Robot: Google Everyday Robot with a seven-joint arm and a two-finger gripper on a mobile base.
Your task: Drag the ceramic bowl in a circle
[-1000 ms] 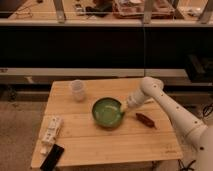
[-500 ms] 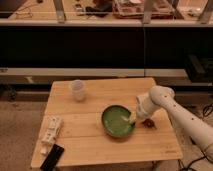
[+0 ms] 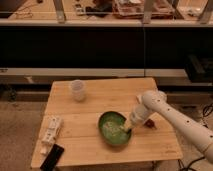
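Inside ceramic bowl [image 3: 111, 132], closed end effector [image 3: 128, 128]

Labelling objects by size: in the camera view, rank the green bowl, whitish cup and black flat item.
1. ceramic bowl, gripper inside its right rim.
2-3. cup and black flat item: alike; the item lies nearer the camera, so unranked.

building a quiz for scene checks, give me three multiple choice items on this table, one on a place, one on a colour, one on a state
1. Where is the claw? A at the ceramic bowl's right rim; B at its left rim; C far above it.
2. The bowl's colour? A white; B green; C red.
3. The cup is: A tipped over; B in the bowl; C upright.
Key: A, it sits at that rim; B, green glaze; C, mouth faces up.
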